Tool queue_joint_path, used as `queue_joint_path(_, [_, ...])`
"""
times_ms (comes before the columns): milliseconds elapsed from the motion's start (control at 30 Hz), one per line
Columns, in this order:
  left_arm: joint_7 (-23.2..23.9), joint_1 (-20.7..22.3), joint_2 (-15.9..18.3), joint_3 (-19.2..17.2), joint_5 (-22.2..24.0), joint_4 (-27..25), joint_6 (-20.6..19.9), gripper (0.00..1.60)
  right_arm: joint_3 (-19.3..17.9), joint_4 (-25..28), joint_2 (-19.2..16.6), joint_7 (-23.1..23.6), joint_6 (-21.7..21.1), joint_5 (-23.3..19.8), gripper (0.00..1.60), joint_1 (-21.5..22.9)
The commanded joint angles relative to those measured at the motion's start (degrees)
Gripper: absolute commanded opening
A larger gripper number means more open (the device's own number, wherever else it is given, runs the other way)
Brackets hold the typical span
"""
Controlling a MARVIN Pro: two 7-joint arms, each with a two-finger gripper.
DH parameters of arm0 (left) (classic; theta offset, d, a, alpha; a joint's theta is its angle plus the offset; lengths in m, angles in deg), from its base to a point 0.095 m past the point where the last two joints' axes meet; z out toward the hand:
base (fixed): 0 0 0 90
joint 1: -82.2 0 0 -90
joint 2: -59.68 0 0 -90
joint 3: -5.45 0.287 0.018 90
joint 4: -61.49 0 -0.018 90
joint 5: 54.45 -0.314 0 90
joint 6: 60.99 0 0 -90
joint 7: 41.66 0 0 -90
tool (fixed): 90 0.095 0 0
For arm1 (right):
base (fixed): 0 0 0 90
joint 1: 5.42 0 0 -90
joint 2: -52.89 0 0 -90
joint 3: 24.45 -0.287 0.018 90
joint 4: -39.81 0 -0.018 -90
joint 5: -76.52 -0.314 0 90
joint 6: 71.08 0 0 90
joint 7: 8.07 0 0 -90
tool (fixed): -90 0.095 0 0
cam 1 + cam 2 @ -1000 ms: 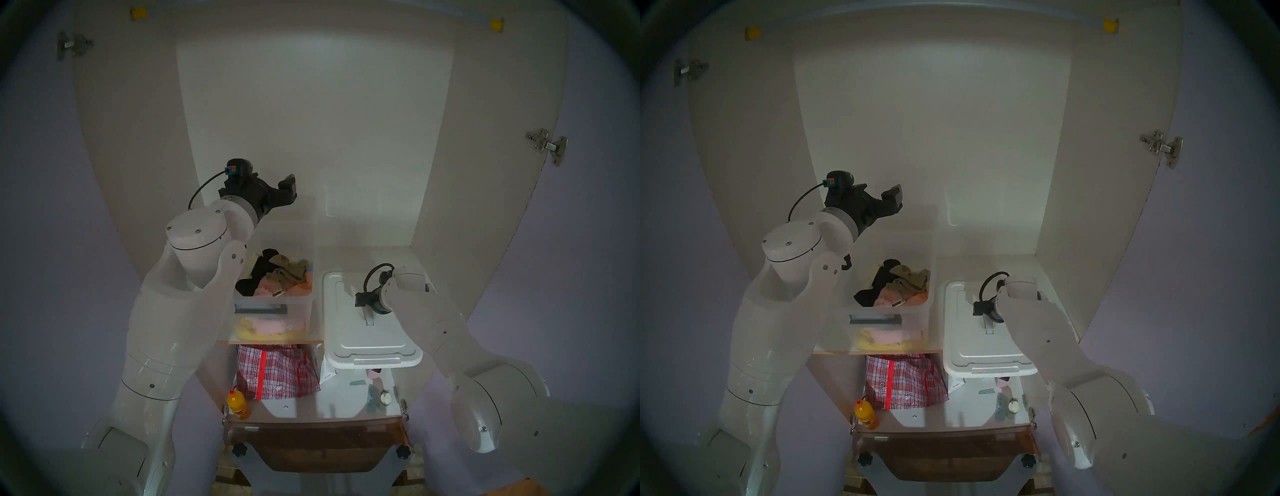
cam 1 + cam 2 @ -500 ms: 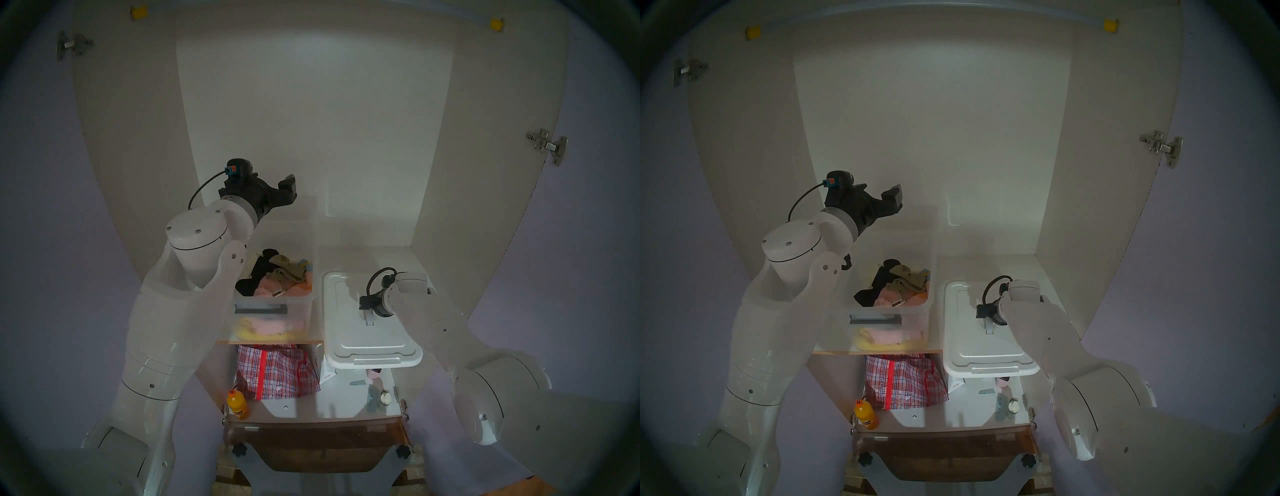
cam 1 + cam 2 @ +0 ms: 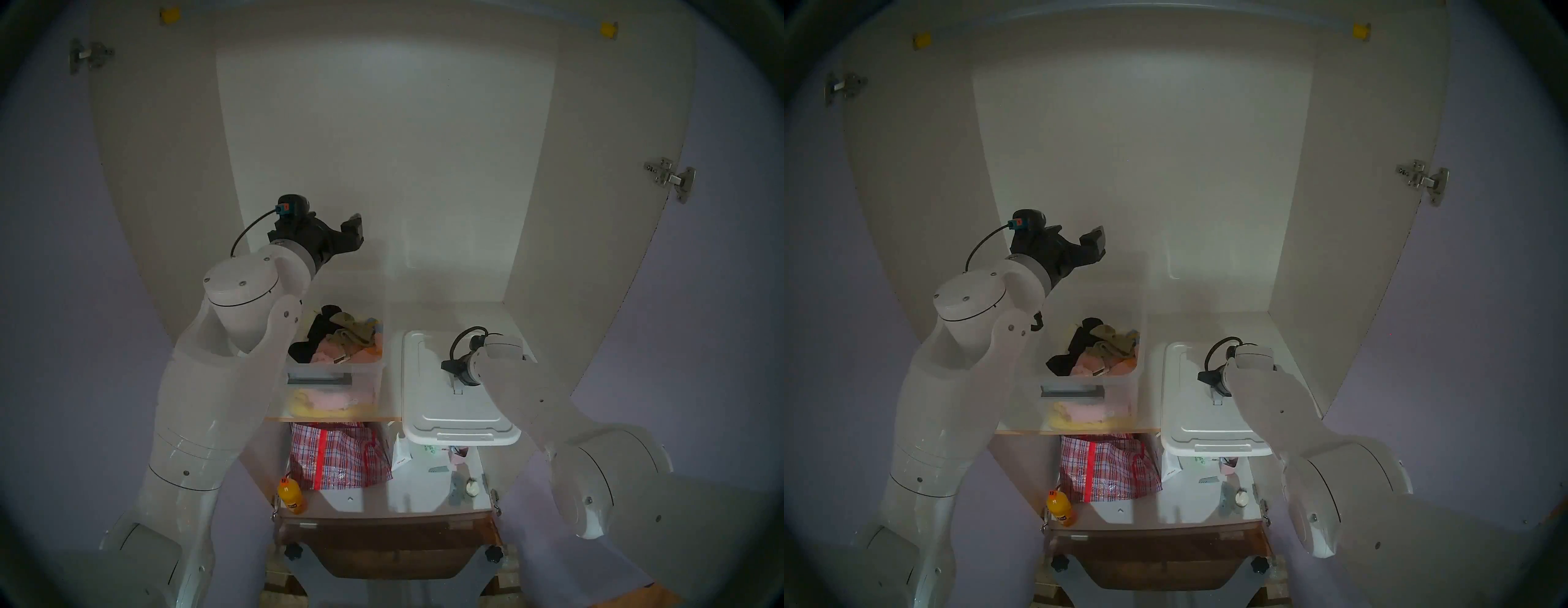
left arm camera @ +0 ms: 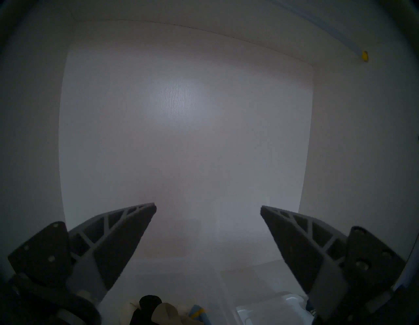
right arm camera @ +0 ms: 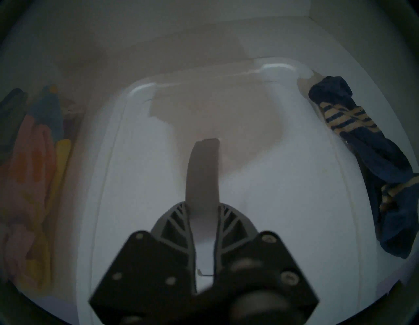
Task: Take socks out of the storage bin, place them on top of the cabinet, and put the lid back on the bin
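Note:
The clear storage bin point(image 3: 365, 373) stands open on the left of the cabinet's shelf board point(image 3: 331, 419), holding a black garment, olive-tan cloth and pink fabric. The milky-white lid point(image 3: 462, 412) is to its right, its front end jutting past the shelf edge. My right gripper point(image 5: 203, 205) is shut on the lid's grey arched handle point(image 5: 203, 172); it also shows in the head view point(image 3: 456, 379). Navy socks point(image 5: 362, 147) with pale stripes lie along the lid's right edge; my right arm hides them in the head views. My left gripper point(image 3: 356, 231) is open and empty, high above the bin, facing the back wall point(image 4: 181, 102).
A red plaid bag point(image 3: 339, 456), and an orange bottle point(image 3: 292, 501) sit on the lower shelf on the left, small items under the lid's front. The cabinet's side walls close in left and right. A silver hinge point(image 3: 670, 178) is on the front edge of the right side wall.
My right gripper has shifted the lid a little to the right and back, away from the bin, showing more of the shelf edge. The left arm has not moved.

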Motion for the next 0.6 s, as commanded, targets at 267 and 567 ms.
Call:
queue_joint_path(267, [0.3,1.2,-0.2,-0.2,0.0,-1.5,0.6,1.6,-2.9,3.2,0.5,-2.6,2.5,-1.1,0.0,3.1])
queue_joint_path(567, [0.2,1.2,-0.2,-0.2,0.0,-1.4,0.5,1.6,-4.4,6.7,0.5,-4.0,3.2,-1.7,0.0,3.8])
